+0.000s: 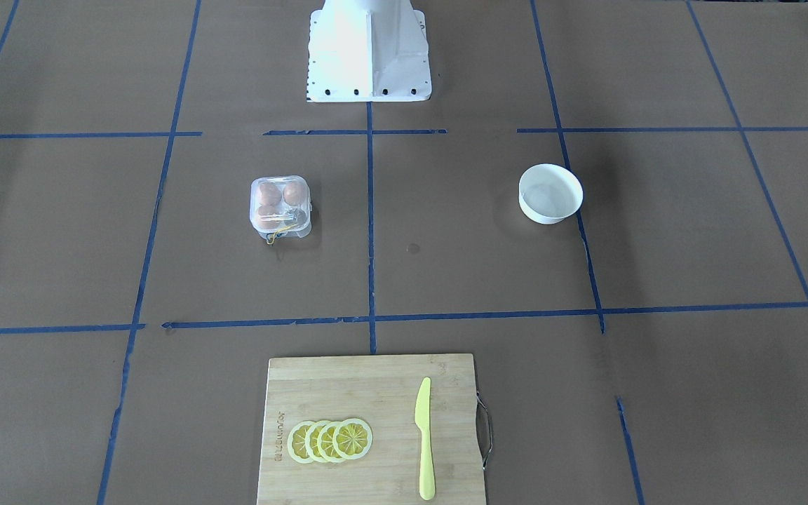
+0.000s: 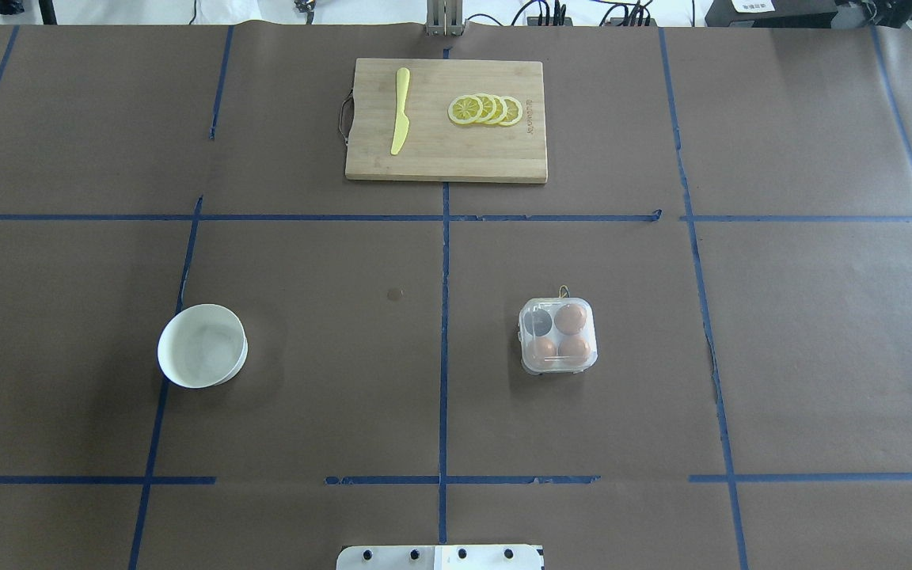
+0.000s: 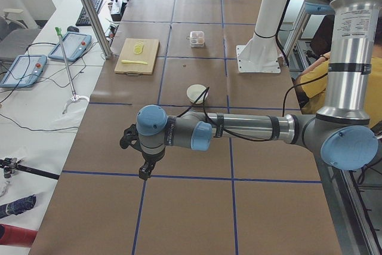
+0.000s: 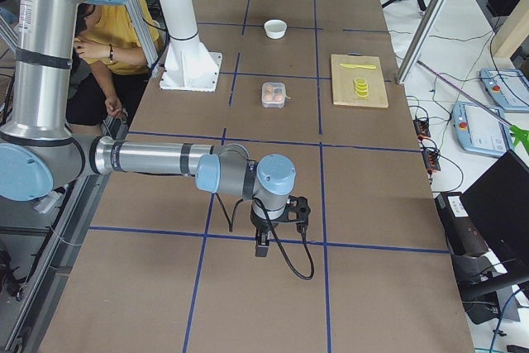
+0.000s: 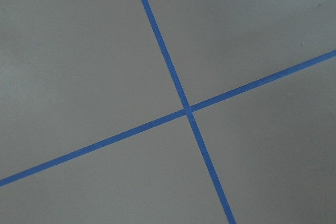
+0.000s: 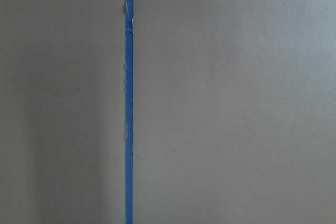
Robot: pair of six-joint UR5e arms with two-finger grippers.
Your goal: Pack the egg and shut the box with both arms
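While they hang far from the clear plastic egg carton, the black left gripper and right gripper are spread wide open

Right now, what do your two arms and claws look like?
The left arm and right arm are silver-grey tubes with pale blue joint caps. The left claw and right claw are black, and black cables run along both arms.

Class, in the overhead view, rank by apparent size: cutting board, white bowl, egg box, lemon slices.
1. cutting board
2. white bowl and box, too alike to separate
3. lemon slices
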